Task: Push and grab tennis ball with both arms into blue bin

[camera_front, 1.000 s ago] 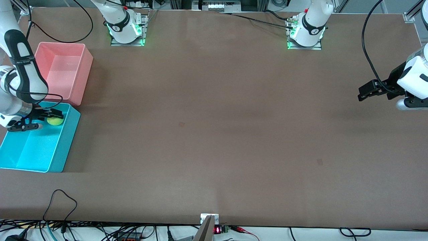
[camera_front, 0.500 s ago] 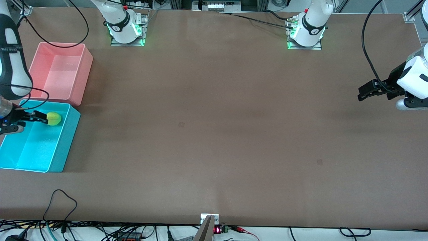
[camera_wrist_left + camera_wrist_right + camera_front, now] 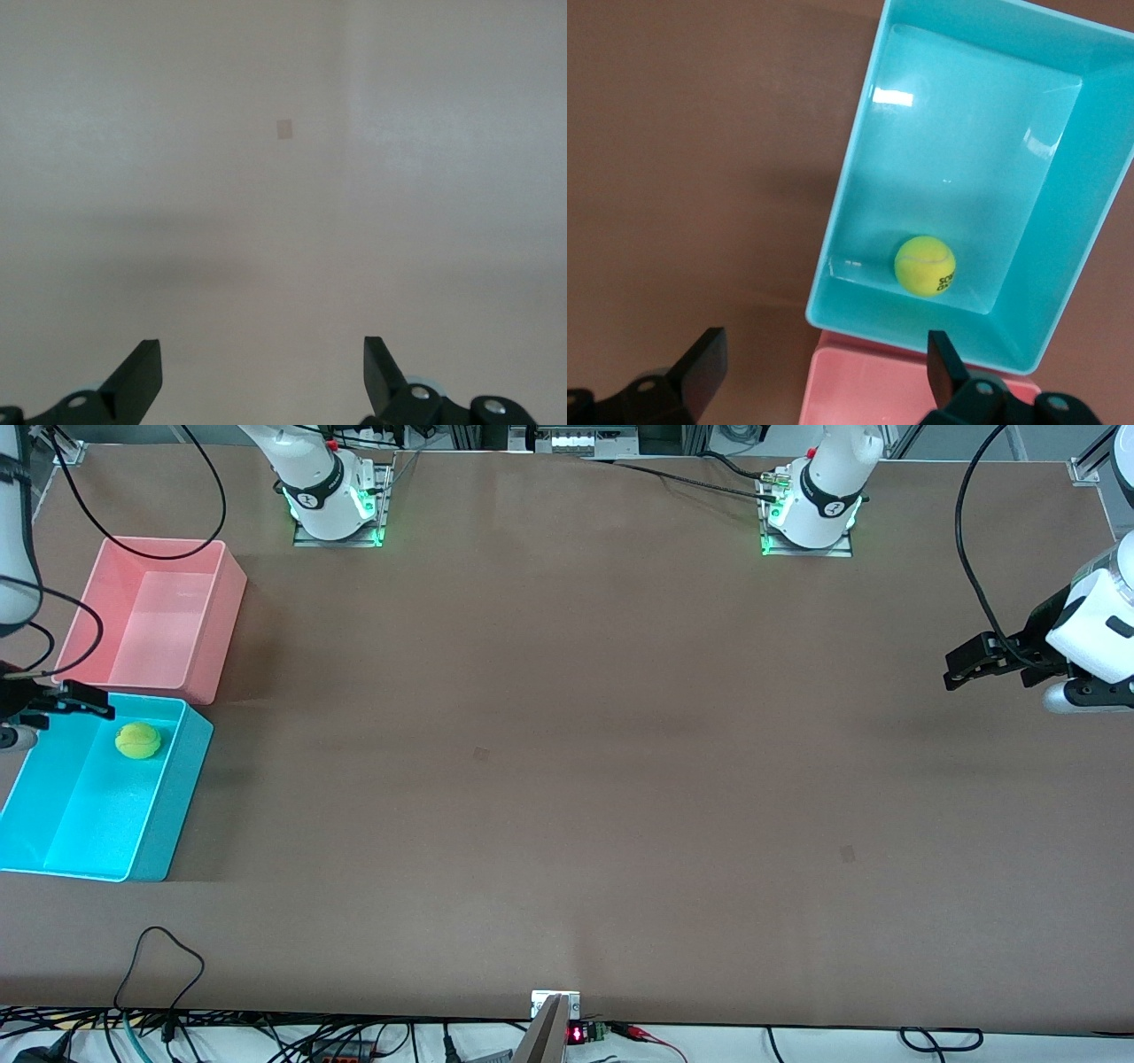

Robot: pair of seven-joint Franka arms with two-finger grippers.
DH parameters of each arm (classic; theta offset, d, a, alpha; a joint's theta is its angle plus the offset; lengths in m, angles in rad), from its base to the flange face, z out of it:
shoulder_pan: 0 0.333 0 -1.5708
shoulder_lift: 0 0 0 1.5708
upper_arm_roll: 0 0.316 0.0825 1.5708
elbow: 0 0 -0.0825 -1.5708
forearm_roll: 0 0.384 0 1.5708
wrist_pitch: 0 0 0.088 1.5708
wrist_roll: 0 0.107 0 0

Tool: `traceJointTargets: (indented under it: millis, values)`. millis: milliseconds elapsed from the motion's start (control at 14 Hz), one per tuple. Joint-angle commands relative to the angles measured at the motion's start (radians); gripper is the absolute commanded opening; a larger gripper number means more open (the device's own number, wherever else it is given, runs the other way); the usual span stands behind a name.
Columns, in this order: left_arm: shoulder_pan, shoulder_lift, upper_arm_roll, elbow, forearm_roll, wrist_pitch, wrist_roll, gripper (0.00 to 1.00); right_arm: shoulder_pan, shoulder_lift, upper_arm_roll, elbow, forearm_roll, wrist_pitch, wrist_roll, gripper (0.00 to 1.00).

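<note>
The tennis ball (image 3: pixel 137 740) (image 3: pixel 925 266), yellow-green with a dark mark, lies free on the floor of the blue bin (image 3: pixel 188 779) (image 3: pixel 970 142), at the bin's end next to the pink tub. My right gripper (image 3: pixel 75 701) (image 3: pixel 826 345) hangs open and empty over the seam between the blue bin and the pink tub, apart from the ball. At the left arm's end of the table my left gripper (image 3: pixel 966 666) (image 3: pixel 263 350) waits in the air, open over bare table with nothing between its fingers.
A pink tub (image 3: pixel 232 598) (image 3: pixel 895 390) stands empty against the blue bin, farther from the front camera. Both arm bases (image 3: pixel 337 505) (image 3: pixel 811 514) sit along the table's back edge. A black cable loop (image 3: pixel 159 957) lies near the front edge.
My right gripper has drawn back off the ball toward the table's end. The ball stays in the blue bin. The left gripper has barely shifted.
</note>
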Motion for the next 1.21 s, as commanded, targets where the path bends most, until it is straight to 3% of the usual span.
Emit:
traceJointTargets:
  millis: [0, 357, 1143]
  values:
    - [0.010, -0.028, -0.006, -0.022, -0.017, -0.008, 0.017, 1.00, 0.097, -0.014, -0.004, 0.110, 0.012, -0.165, 0.133, 1.00]
    - [0.010, -0.026, -0.006, -0.020, -0.015, -0.017, 0.022, 1.00, 0.231, -0.093, -0.004, 0.162, 0.012, -0.276, 0.314, 1.00]
    - [0.010, -0.026, -0.004, -0.020, -0.015, -0.012, 0.022, 1.00, 0.263, -0.136, -0.010, 0.165, 0.012, -0.282, 0.321, 1.00]
